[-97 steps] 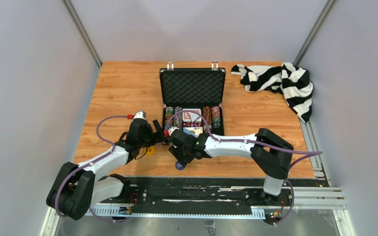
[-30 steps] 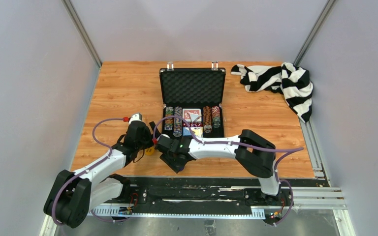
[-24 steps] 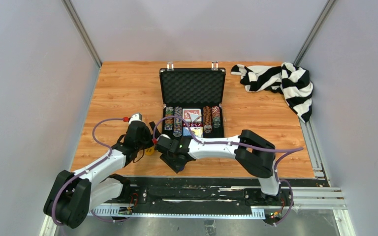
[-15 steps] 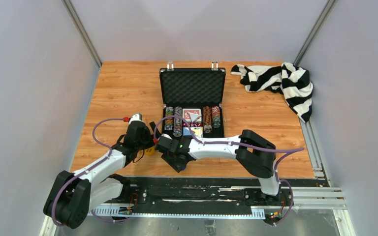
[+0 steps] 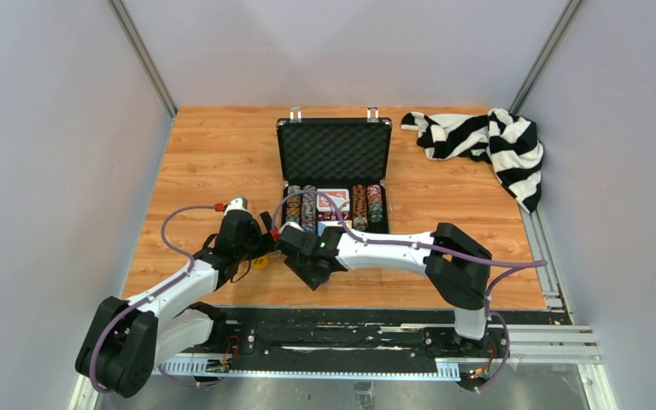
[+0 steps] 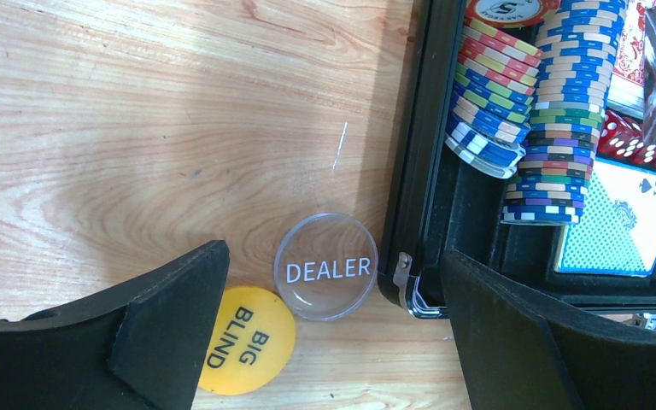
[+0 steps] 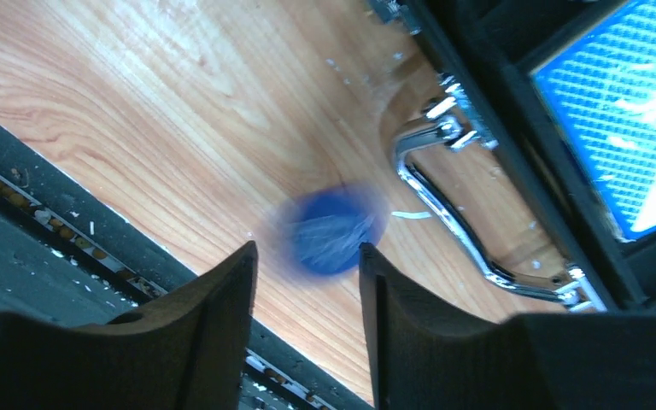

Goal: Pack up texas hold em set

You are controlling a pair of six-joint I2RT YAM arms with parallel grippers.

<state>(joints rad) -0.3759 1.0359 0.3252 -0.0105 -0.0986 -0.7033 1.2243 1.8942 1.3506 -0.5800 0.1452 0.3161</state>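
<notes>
Two robot arms crowd the near left corner of the open black briefcase [image 5: 333,147] at the middle of the wooden tabletop [image 5: 213,154], its foam lid upright and its tray already holding rows of poker chips [image 6: 564,102], red dice [image 6: 641,141] and a card deck [image 6: 619,222]. The left claw [image 6: 331,260] hangs with its jaws spread wide and empty over the clear DEALER button [image 6: 325,266], which lies on the wood just beside the case corner and touches the yellow BIG BLIND button [image 6: 243,342]. The right claw [image 7: 307,249] is about half parted near the chrome handle [image 7: 444,205], with a blurred blue button [image 7: 333,231] at its tips; whether it grips the disc cannot be told. The risks look plain. A thin disc caught by its rim could slip free and roll over the tabletop's near edge, which is close by. A left claw closing on the DEALER button could catch the case corner or shove the yellow one away. With both wrists so close together, one arm could knock the other.
</notes>
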